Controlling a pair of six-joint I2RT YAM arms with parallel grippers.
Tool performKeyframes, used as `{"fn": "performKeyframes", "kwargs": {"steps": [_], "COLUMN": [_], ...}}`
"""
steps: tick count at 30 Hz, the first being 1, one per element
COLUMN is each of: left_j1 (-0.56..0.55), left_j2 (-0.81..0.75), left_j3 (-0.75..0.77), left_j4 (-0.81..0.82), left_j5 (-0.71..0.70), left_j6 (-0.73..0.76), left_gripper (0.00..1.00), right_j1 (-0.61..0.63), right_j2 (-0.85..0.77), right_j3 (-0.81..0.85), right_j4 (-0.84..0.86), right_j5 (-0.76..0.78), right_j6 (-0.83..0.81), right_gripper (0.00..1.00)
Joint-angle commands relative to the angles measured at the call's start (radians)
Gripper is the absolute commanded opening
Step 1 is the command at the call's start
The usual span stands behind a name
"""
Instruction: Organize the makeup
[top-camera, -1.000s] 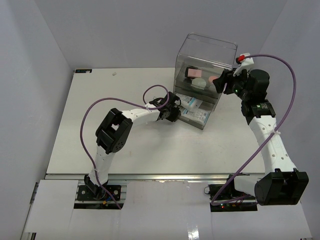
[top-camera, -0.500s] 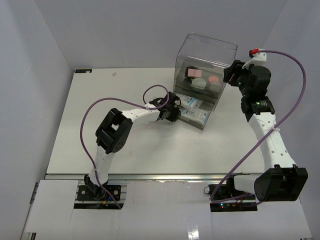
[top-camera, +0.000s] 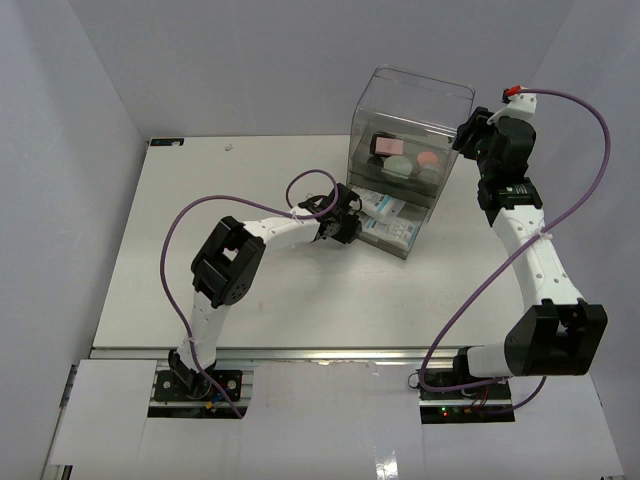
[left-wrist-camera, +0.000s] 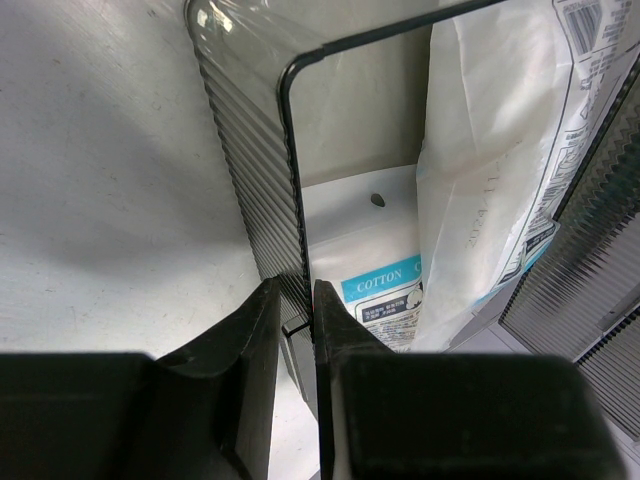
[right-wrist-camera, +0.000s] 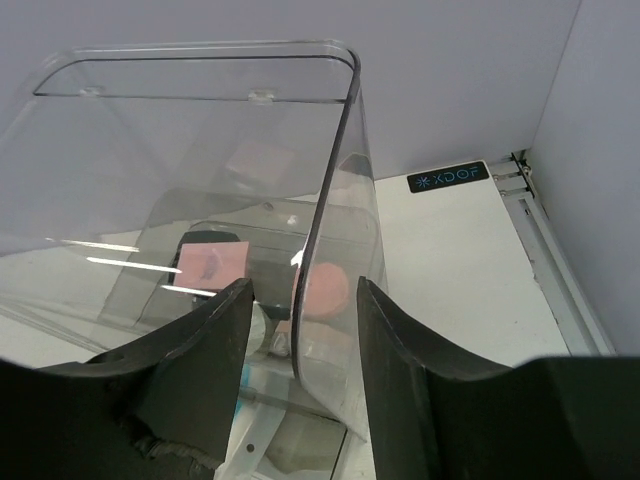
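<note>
Most of the makeup (top-camera: 398, 165) looks put away. The left gripper (left-wrist-camera: 306, 300) pinches the drawer (left-wrist-camera: 250, 170) front, packets (left-wrist-camera: 480, 150) just past its fingers. The right gripper (right-wrist-camera: 302, 290), jaws apart, straddles the box (right-wrist-camera: 345, 120) wall, pink palette (right-wrist-camera: 212, 262) below. The drawer is not shut yet.

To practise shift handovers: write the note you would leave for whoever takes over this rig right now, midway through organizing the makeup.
Left tool: shut on the front wall of the pulled-out grey drawer.
Right tool: open, empty, by the clear box at its upper right corner.
Done: pink palette and round compacts lie inside the box; white-and-blue packets lie in the drawer.
Left: probably push the drawer shut. No brushes show in any view, so find them.
</note>
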Motion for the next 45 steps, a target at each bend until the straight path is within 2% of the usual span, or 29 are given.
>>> {"fn": "performKeyframes", "kwargs": {"steps": [1, 5, 6, 8, 12, 17, 23, 34, 45], "left_j1": [0.006, 0.007, 0.008, 0.007, 0.009, 0.007, 0.005, -0.015, -0.019], "left_j2": [-0.034, -0.033, -0.031, -0.030, -0.024, -0.016, -0.003, 0.015, 0.079], "left_j3": [0.034, 0.035, 0.037, 0.040, 0.046, 0.070, 0.147, 0.270, 0.301], "left_j4": [0.070, 0.069, 0.069, 0.071, 0.071, 0.061, -0.026, -0.142, -0.094], "left_j5": [-0.016, -0.012, -0.012, -0.009, -0.006, -0.013, -0.042, -0.137, -0.075], "left_j6": [0.001, 0.001, 0.001, 0.001, 0.001, 0.012, 0.033, 0.058, 0.032], "left_gripper": [0.23, 0.23, 0.23, 0.23, 0.23, 0.23, 0.23, 0.22, 0.23], "right_j1": [-0.017, -0.019, -0.019, -0.021, -0.021, -0.019, -0.020, -0.019, -0.016], "right_j2": [0.061, 0.088, 0.094, 0.100, 0.087, 0.052, 0.018, -0.001, -0.038], "right_j3": [0.079, 0.094, 0.094, 0.094, 0.080, 0.041, -0.005, -0.043, -0.100], "right_j4": [0.017, 0.004, 0.003, -0.005, -0.020, -0.034, -0.045, -0.045, -0.026], "right_j5": [0.003, -0.006, -0.011, -0.025, -0.074, -0.144, -0.228, -0.279, -0.312], "right_j6": [0.057, 0.074, 0.077, 0.078, 0.096, 0.130, 0.160, 0.191, 0.197], "right_gripper": [0.48, 0.38, 0.34, 0.17, 0.08, 0.08, 0.08, 0.08, 0.08]}}
